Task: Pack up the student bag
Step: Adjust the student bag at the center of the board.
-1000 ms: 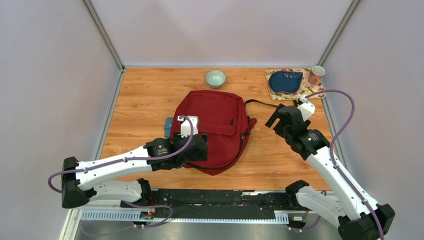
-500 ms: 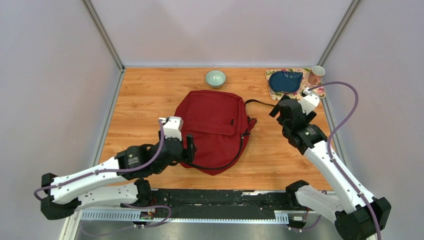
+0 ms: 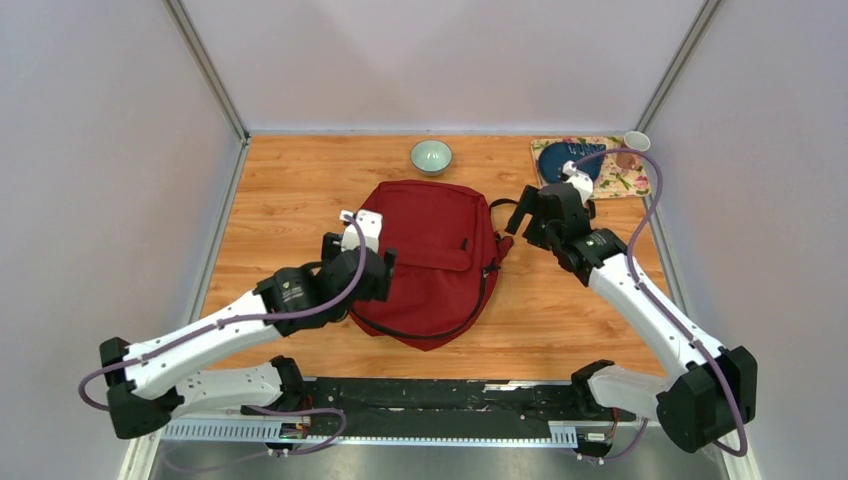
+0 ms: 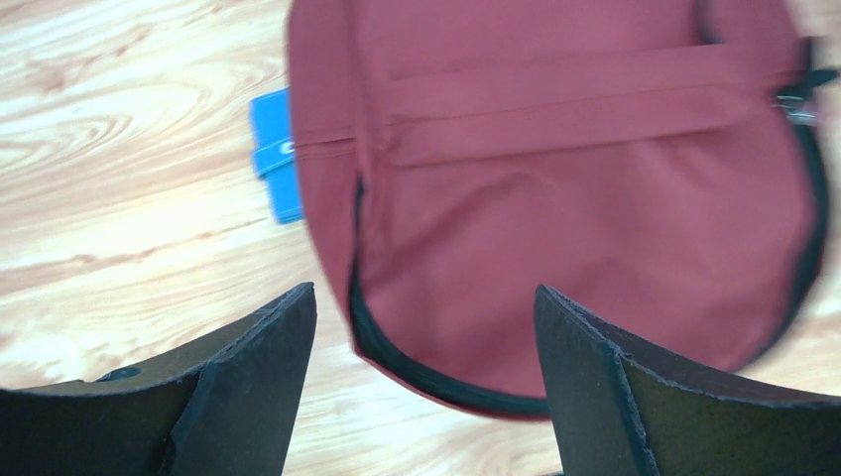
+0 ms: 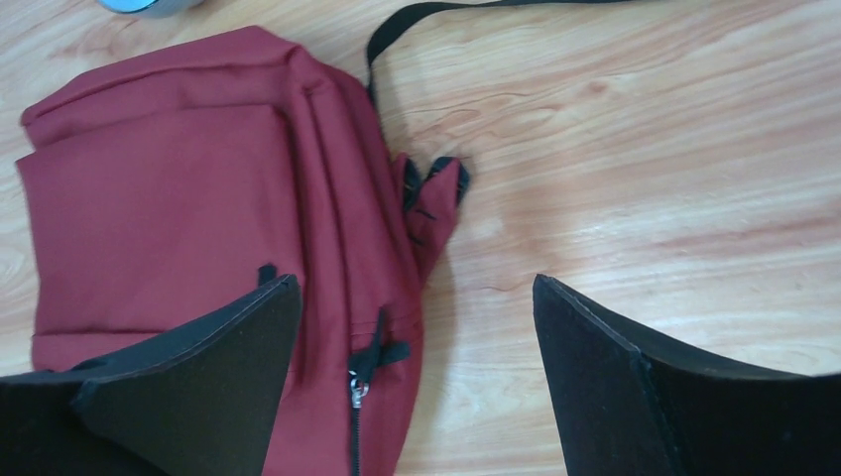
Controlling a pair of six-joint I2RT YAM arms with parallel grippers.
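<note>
Beneath the left hand point(image 4: 421, 302), student bag point(image 4: 575, 178).

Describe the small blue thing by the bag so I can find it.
Start at the central red bag. At its left edge, seen from the left wrist, a flat bright blue item peeks out. Unlike the dark pouch on the far mat, it touches the bag.

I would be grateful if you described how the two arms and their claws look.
The left arm and right arm have white links with black joints. A thin purple cable loops along each. The left claw and right claw each have two broad, matte black, wedge-shaped fingers.
</note>
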